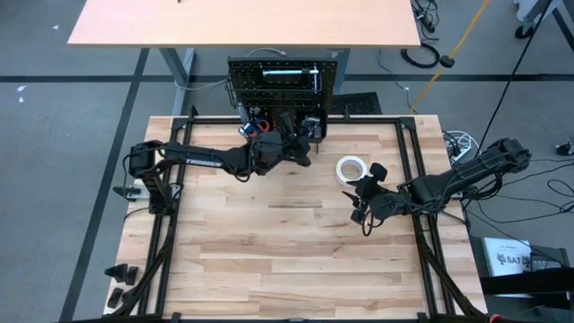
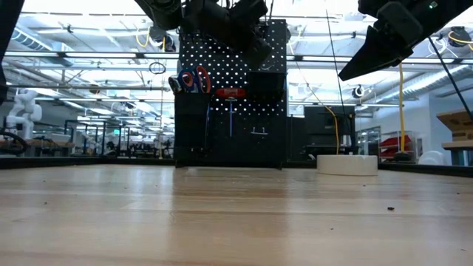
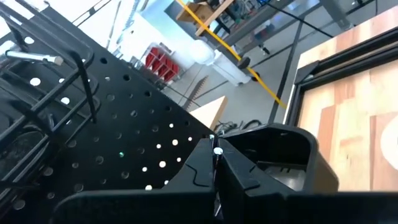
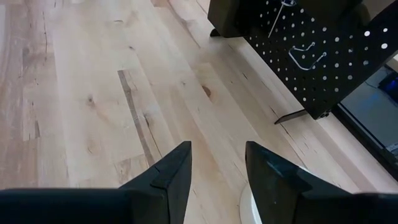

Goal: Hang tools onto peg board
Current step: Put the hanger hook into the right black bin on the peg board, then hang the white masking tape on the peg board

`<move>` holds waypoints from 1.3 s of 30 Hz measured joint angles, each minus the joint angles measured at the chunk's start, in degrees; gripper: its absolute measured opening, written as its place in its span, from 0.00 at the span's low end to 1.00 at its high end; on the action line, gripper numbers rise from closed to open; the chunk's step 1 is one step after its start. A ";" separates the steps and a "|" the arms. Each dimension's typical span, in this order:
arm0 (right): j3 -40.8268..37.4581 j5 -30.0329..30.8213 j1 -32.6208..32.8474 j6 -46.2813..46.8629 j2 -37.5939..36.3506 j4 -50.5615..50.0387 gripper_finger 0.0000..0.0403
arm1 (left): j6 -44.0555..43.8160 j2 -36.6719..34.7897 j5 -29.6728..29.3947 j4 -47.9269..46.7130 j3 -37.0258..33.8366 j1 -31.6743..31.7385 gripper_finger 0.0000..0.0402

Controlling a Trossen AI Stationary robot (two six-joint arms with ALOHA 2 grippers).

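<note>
The black peg board [image 1: 285,81] stands upright at the table's far edge. In the low view, orange-and-blue-handled scissors [image 2: 191,80] and a red screwdriver [image 2: 230,94] hang on the peg board [image 2: 230,111]. My left gripper [image 1: 300,135] is up against the board's upper right, over a black bin [image 3: 280,155]. Its fingers [image 3: 216,163] are shut, with a thin silver piece [image 3: 217,153] between their tips. The white tape roll [image 1: 351,169] lies flat on the table. My right gripper [image 1: 363,205] hovers open and empty just near of it. My left gripper pinches a thin silver piece [image 3: 217,153] between its two fingertips; only its narrow edge shows, so I cannot tell what it is or which part is held. The fingers reach from the table's left toward the peg board, above the black bin.
Two bare wire hooks [image 4: 308,57] stick out of the board's lower part. Black bins [image 1: 309,126] sit on its front. A black frame rail [image 1: 417,170] runs along the table's right side. Bare wood [image 1: 269,242] fills the middle and near part of the table.
</note>
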 joint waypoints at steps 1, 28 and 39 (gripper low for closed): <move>0.00 0.00 0.00 0.02 0.00 0.00 0.35 | 0.00 -0.01 0.12 -0.07 0.00 0.12 0.00; 0.00 -0.02 0.00 0.59 0.02 0.00 0.35 | -4.64 0.10 -0.28 -3.25 0.03 2.67 0.35; -0.02 -0.63 0.11 2.22 0.02 -2.68 0.35 | -4.27 -4.75 -2.06 -1.49 0.04 -5.35 0.35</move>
